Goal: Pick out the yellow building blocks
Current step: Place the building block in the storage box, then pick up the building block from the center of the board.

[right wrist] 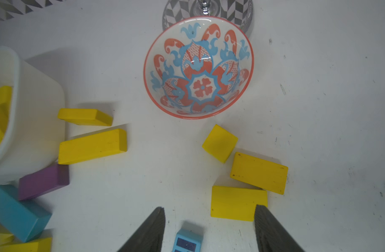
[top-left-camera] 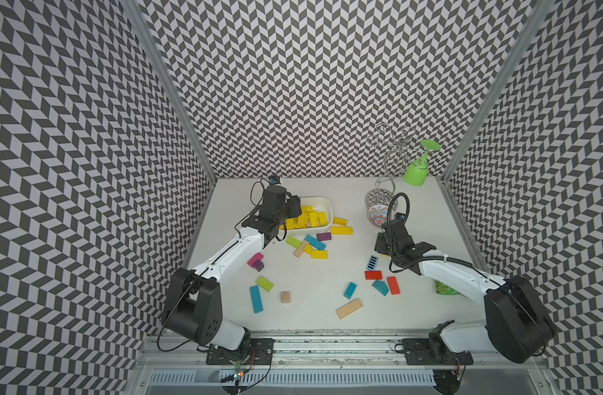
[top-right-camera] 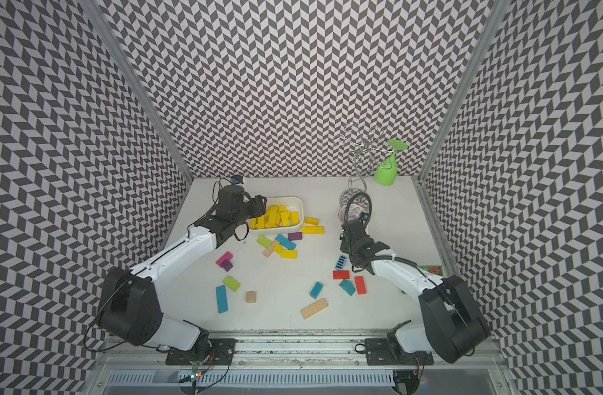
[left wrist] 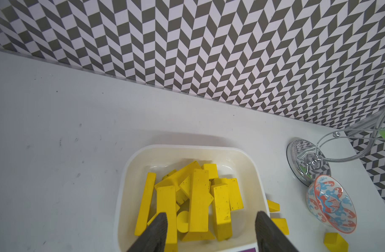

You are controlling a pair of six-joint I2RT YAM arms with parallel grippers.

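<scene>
Enclosure: three walls papered in grey-and-white chevron pattern, back wall (top-left-camera: 310, 85) at 12 o'clock, one side wall (top-left-camera: 70, 154) at 9 o'clock, another (top-left-camera: 549, 171) at 3 o'clock, aluminium corner posts (top-left-camera: 171, 92) between, scuffed white tabletop (top-left-camera: 313, 284) central, aluminium rail (top-left-camera: 327, 337) at 6 o'clock, lighting even.

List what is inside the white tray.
Only yellow blocks, piled in the tray: bars, bricks, one cylinder. Lower blocks are partly covered by upper ones; the left gripper hides part of it.

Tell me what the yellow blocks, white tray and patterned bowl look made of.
Yellow blocks: likely painted wood, matte, with dark chipped specks.
White tray: probably plastic, smooth, rounded moulded rim.
Patterned bowl: seemingly glazed ceramic, glossy highlights over painted motif.
</scene>
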